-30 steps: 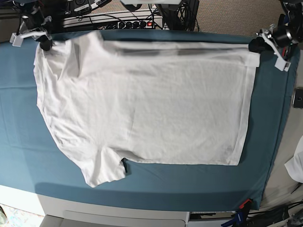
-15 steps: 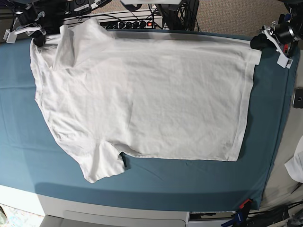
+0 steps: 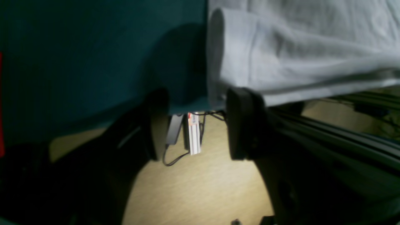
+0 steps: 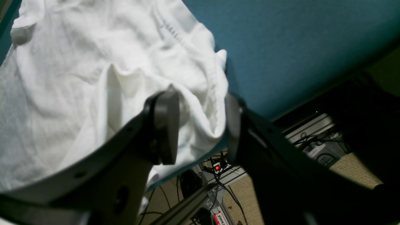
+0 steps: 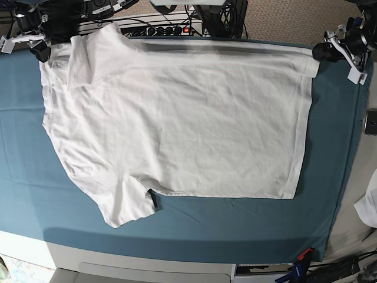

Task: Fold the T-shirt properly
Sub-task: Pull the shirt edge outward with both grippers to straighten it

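The white T-shirt [image 5: 177, 118] lies spread on the teal sheet [image 5: 235, 227], its far edge at the table's back edge and one sleeve [image 5: 88, 56] flopped over. My left gripper [image 5: 321, 53] is at the shirt's far right corner. In the left wrist view [image 3: 197, 125] its jaws stand apart, and the hem corner [image 3: 237, 50] rests against one finger [image 3: 240, 125]. My right gripper [image 5: 40, 52] is at the far left corner. In the right wrist view [image 4: 200, 125] its jaws stand apart with bunched shirt fabric [image 4: 200, 93] between them.
A power strip with a red light [image 5: 171, 28] and cables lie behind the table. A dark device [image 5: 371, 122] and a white scrap [image 5: 368, 206] sit past the sheet's right edge. A red clip [image 5: 303, 254] holds the front corner. A plug adapter [image 3: 193, 134] lies on the floor.
Both grippers moved toward the table's back edge and the shirt slid back with them. The far left sleeve flopped over onto the shirt.
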`<action>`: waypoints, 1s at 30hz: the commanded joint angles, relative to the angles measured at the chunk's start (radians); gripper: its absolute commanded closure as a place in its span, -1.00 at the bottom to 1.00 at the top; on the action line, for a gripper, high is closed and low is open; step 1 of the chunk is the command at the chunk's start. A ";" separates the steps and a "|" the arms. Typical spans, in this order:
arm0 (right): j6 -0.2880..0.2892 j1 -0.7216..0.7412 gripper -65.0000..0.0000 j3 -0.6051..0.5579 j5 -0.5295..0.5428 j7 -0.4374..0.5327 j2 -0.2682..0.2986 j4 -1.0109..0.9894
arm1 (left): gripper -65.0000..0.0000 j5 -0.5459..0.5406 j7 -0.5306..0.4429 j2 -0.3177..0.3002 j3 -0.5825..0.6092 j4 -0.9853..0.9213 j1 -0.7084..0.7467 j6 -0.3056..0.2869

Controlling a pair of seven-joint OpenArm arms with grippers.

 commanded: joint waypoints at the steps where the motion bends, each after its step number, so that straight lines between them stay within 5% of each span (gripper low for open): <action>1: 0.018 -0.008 0.25 0.011 0.022 0.021 0.014 0.026 | 0.05 0.003 -0.006 -0.017 -0.009 0.025 0.004 -0.004; 13: 0.016 -0.008 0.26 0.126 -0.196 0.092 0.015 0.279 | 0.05 0.045 -0.001 -0.017 -0.009 0.140 0.004 0.000; 17: 0.024 -0.008 0.82 0.119 -0.063 -0.023 0.011 0.298 | 0.05 0.045 -0.002 -0.017 -0.009 0.140 0.004 0.000; 19: 0.025 -0.008 0.91 0.103 -0.037 -0.053 -0.008 0.298 | 0.05 0.045 -0.001 -0.018 -0.009 0.140 0.004 -0.001; 24: 0.024 -0.047 0.84 0.061 0.014 -0.081 -0.066 0.297 | 0.05 0.045 0.000 -0.023 -0.009 0.140 0.004 -0.001; 30: 0.013 -0.103 0.28 -0.075 -0.010 -0.088 -0.101 0.297 | 0.05 0.045 0.000 -0.026 -0.011 0.140 0.003 -0.004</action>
